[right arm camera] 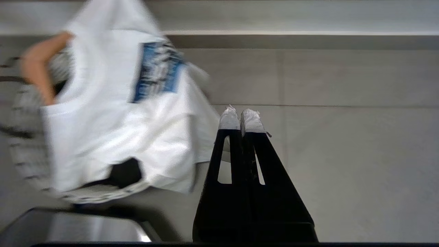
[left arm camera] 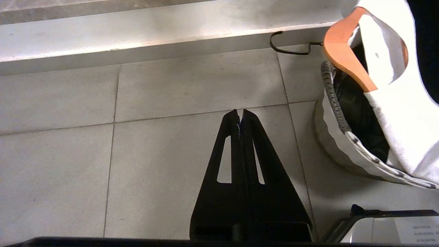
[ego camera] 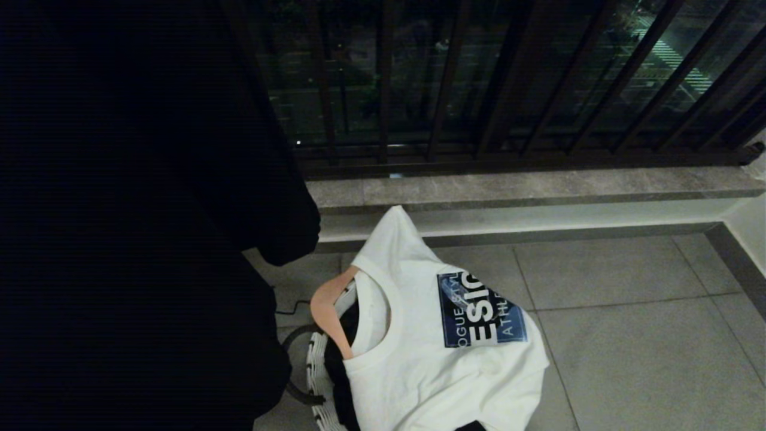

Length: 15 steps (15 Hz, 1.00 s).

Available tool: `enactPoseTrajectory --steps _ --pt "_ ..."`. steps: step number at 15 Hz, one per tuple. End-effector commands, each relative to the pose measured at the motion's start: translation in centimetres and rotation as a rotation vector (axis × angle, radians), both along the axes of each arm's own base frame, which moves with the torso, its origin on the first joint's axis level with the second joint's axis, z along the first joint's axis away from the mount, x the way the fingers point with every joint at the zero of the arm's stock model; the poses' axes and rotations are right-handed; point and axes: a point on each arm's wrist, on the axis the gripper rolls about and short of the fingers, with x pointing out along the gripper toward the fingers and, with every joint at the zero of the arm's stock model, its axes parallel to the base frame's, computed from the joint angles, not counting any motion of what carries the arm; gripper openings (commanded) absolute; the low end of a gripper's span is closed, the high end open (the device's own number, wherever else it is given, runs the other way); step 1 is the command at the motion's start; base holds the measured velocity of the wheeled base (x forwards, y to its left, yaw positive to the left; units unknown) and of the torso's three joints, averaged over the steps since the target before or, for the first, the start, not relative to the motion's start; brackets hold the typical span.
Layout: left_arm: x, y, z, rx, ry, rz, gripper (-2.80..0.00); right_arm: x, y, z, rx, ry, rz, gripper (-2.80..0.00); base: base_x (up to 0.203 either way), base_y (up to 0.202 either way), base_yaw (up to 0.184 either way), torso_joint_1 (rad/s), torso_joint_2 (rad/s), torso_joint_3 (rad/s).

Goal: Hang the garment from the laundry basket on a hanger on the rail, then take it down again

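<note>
A white T-shirt with a blue print lies draped over the laundry basket on the tiled floor. A pinkish wooden hanger sits in its neck opening. In the left wrist view the basket, the hanger and its black hook lie off to one side of my left gripper, which is shut and empty above bare tiles. My right gripper, with white-taped tips, is shut and empty beside the T-shirt's hem. The rail is out of view. Neither gripper shows in the head view.
A large dark shape fills the left of the head view. Dark window bars stand above a stone ledge behind the basket. Grey floor tiles stretch to the right. Part of my base shows near the basket.
</note>
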Motion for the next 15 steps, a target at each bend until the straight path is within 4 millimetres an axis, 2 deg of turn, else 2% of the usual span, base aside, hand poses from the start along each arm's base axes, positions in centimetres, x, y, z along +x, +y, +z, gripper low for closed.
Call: enactPoseTrajectory --steps 1,4,7,10,12,15 --pt "0.0 0.0 -0.1 0.0 0.002 0.0 -2.8 3.8 0.1 3.0 0.008 0.142 0.059 -2.8 0.0 0.0 0.0 0.0 0.0 0.0" --pt "0.0 0.0 -0.1 0.0 0.002 0.0 -2.8 8.1 0.3 5.9 0.014 0.222 0.154 -2.8 0.0 0.0 0.0 0.0 0.0 0.0" --pt "0.0 0.0 -0.1 0.0 0.002 0.0 -2.8 13.1 1.4 6.7 -0.036 0.323 0.272 -2.8 0.0 0.0 0.0 0.0 0.0 0.0" --pt "0.0 0.0 -0.1 0.0 0.002 0.0 -2.8 17.5 4.5 6.6 -0.101 0.404 0.381 -2.8 0.0 0.0 0.0 0.0 0.0 0.0" --pt "0.0 0.0 -0.1 0.0 0.002 0.0 -2.8 19.7 6.9 6.2 -0.136 0.441 0.437 -2.8 0.0 0.0 0.0 0.0 0.0 0.0" --pt "0.0 0.0 0.0 0.0 0.001 0.0 -2.8 22.8 10.1 4.4 -0.178 0.466 0.473 -2.8 0.0 0.0 0.0 0.0 0.0 0.0"
